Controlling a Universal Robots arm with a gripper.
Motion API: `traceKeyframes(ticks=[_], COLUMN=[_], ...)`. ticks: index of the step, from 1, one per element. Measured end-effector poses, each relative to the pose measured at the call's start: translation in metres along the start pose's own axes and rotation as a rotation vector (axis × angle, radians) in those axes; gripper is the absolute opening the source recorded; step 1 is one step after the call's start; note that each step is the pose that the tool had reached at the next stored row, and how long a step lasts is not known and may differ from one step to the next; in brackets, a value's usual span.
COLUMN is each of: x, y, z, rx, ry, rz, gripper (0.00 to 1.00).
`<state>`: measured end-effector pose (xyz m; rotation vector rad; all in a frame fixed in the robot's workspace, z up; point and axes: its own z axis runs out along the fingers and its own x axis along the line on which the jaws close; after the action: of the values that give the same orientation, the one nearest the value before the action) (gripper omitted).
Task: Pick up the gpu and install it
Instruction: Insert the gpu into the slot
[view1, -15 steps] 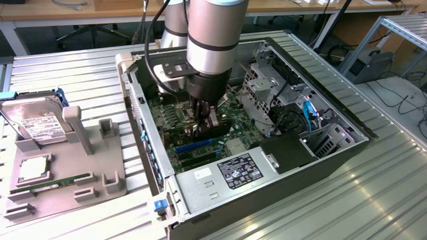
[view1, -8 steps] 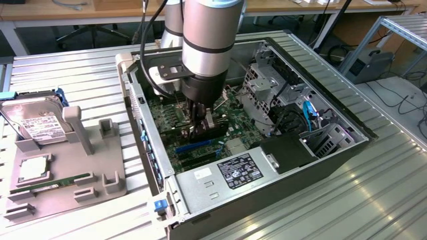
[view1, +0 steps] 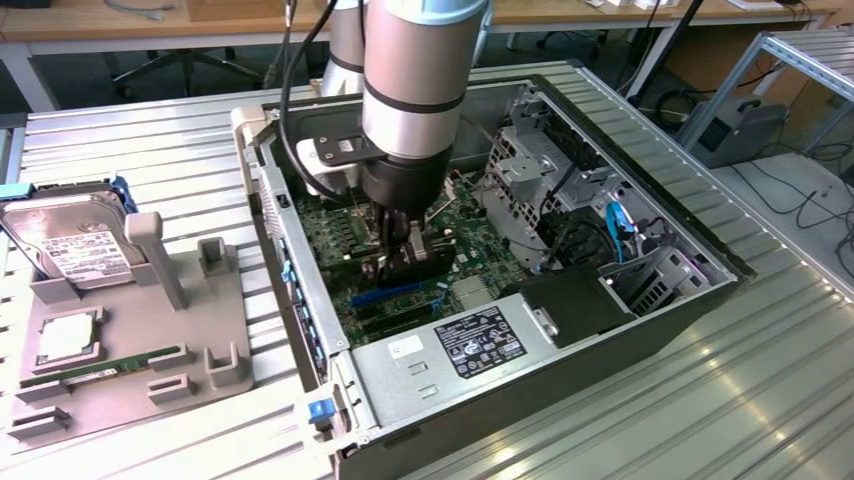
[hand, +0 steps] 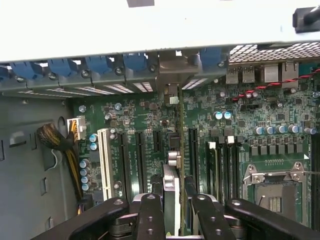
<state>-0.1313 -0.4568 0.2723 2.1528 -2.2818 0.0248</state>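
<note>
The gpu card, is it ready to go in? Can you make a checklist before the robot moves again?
1. gpu held edge-on between the fingers of the gripper: ok.
2. Gripper inside the open computer case, over the motherboard: ok.
3. Card running the same way as the expansion slots: ok.
4. Card fully seated in a slot: cannot tell.
5. Yellow cable bundle away from the card: ok.

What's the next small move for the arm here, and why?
Probably a short, straight push down. The gripper is shut on the gpu, held edge-on inside the open case just above the motherboard, apparently lined up along an expansion slot. From these views I can't tell if its edge is seated yet.
</note>
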Motion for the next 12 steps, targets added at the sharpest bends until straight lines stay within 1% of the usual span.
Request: traceKeyframes(ticks=[12], x=[0.0022], y=[0.0005], z=[0.0069], rx=[0.0], ry=[0.0], rz=[0.0], gripper=[0.27])
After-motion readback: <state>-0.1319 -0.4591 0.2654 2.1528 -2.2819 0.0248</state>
